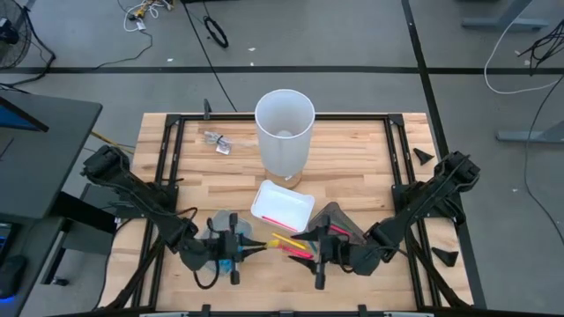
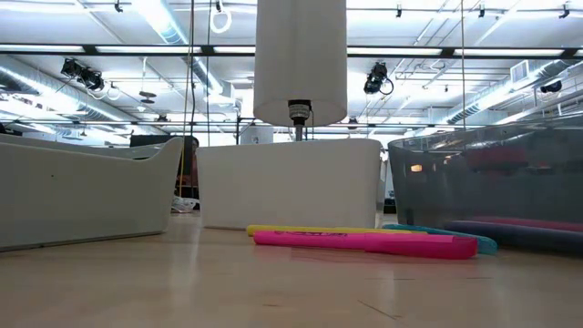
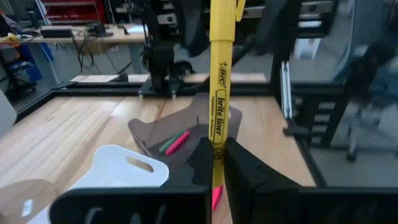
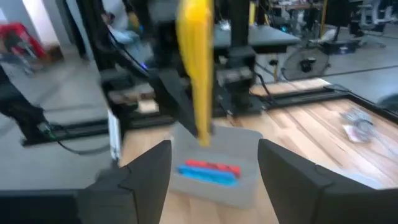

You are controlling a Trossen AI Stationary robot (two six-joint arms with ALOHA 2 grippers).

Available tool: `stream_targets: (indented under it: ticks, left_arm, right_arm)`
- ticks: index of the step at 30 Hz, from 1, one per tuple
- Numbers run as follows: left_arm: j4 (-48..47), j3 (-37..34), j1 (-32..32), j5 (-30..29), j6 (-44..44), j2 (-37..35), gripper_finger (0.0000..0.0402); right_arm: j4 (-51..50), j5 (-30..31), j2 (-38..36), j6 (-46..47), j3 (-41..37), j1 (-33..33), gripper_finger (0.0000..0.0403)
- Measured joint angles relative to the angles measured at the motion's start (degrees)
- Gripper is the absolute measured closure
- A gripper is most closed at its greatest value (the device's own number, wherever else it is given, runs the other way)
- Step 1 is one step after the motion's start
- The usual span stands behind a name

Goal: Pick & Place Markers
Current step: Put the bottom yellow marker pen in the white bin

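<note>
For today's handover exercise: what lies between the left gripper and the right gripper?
The yellow marker, clamped in the left gripper, spans the stretch toward the open right gripper; both wrist views show it.

1. We see both arms reaching in from the outer corners toward the near middle.
2. Left hand [image 1: 251,251]: high, pointing right, fingers [image 3: 239,163] clamped together.
3. Right hand [image 1: 308,249]: high, facing left, fingers [image 4: 287,165] spread wide, gripping nothing.
4. The two hands sit near each other, apart.

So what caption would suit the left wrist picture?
Left gripper shut on a yellow marker, above a white tray on the wooden table.
</note>
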Motion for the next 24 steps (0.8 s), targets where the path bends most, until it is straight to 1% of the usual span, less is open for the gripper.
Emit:
stream_targets:
  ticks: [4,6,8,16,24]
  left_arm:
    - [14.82,-6.34,0.16,-0.04,2.2,0.03,0.0383]
    - [19.6,-8.43,0.14,0.24,2.54,0.03,0.0383]
    - [22.27,-9.62,0.34,0.43,2.76,0.03,0.0383]
    - [23.3,-10.1,1.19,1.4,2.94,0.03,0.0383]
    - [23.31,-10.1,1.8,1.97,2.74,0.03,0.038]
  right_arm:
    - [5.93,-2.22,1.73,-1.69,0.0,-1.23,0.0163]
    - [8.55,-3.68,2.62,-1.82,0.0,-2.04,0.0163]
    - [10.25,-5.01,3.64,-1.94,0.0,-2.97,0.0163]
    - [17.29,-6.3,6.6,-2.97,0.0,-6.22,0.0163]
    - [18.84,-7.51,6.99,-2.97,0.0,-8.31,0.0163]
